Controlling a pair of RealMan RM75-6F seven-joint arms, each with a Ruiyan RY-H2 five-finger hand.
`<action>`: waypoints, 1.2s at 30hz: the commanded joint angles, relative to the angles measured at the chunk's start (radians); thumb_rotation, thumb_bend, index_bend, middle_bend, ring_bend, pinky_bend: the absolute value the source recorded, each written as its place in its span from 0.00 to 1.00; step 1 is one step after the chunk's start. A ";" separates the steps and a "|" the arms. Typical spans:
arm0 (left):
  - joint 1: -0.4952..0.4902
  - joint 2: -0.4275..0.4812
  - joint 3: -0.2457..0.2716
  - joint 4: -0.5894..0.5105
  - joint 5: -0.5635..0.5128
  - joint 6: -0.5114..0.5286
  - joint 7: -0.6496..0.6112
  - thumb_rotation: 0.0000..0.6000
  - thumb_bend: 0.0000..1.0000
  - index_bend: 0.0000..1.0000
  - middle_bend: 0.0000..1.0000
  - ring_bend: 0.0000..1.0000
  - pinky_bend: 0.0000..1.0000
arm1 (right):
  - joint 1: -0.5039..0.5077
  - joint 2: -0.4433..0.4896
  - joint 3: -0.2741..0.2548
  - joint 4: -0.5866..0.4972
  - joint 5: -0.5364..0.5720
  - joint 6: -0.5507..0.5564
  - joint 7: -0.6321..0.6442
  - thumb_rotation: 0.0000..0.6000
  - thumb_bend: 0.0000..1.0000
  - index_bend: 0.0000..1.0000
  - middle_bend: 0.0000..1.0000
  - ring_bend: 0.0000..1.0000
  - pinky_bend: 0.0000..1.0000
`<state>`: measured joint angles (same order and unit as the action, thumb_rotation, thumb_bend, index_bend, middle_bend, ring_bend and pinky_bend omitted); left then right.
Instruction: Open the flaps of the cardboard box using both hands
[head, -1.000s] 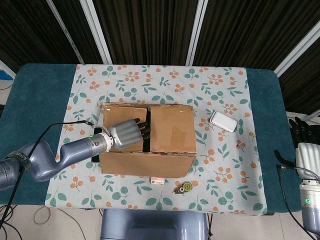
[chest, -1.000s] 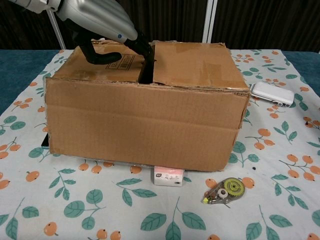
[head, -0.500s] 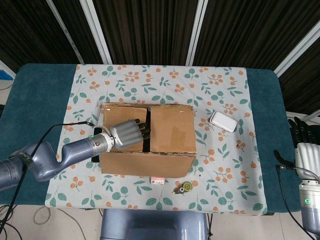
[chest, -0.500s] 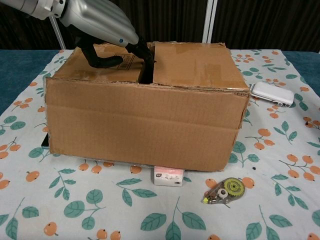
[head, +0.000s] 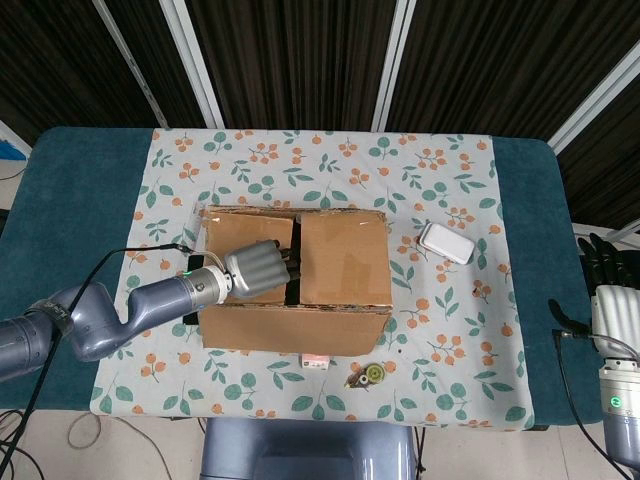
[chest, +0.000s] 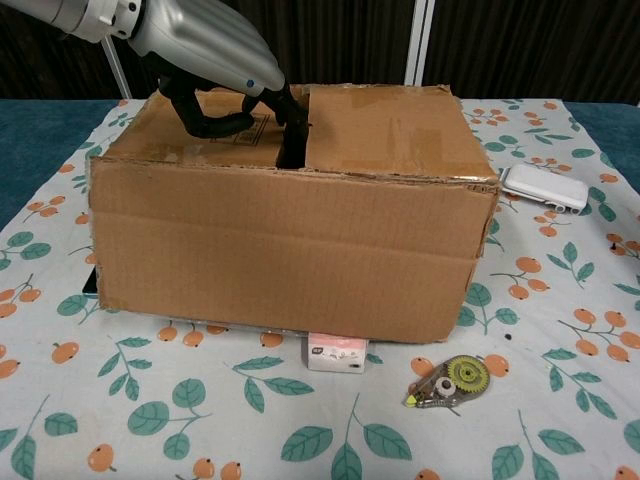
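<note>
Left hand curls tighter at the seam; left flap still lies flat.

Since the earlier frame the left hand (head: 262, 268) has closed slightly more in place, fingers (chest: 287, 108) hooked deeper into the gap and gripping the left flap (head: 245, 232) at its inner edge. The box (chest: 290, 250) sits mid-table on the cloth (head: 450, 330), brown corrugated, worn at the corners, with a dark slot between the flaps; the right flap (head: 345, 258) lies flat. To do this well, the hand should probably peel up and out toward 9 o'clock while the box stays planted. At 3 o'clock the right hand (head: 603, 265) waits off the table edge, holding nothing; how wide its fingers are apart cannot be told.
</note>
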<state>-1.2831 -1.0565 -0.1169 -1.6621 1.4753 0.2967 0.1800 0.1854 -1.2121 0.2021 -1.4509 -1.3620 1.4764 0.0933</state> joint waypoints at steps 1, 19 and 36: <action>-0.003 0.000 0.000 -0.001 -0.002 0.004 0.001 1.00 0.79 0.16 0.28 0.23 0.38 | 0.000 0.000 0.001 0.000 0.000 0.000 -0.001 1.00 0.32 0.00 0.00 0.00 0.22; -0.039 -0.017 -0.005 0.017 -0.017 0.012 -0.011 1.00 0.80 0.26 0.44 0.43 0.51 | -0.003 -0.002 0.007 0.006 0.001 -0.002 0.001 1.00 0.35 0.00 0.00 0.00 0.21; -0.052 0.063 -0.028 -0.014 -0.026 0.042 -0.030 1.00 0.82 0.30 0.49 0.49 0.56 | -0.003 -0.007 0.008 0.011 -0.012 0.004 0.006 1.00 0.36 0.00 0.00 0.00 0.22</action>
<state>-1.3348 -1.0020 -0.1422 -1.6705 1.4493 0.3365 0.1519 0.1827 -1.2189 0.2104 -1.4406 -1.3727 1.4789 0.0991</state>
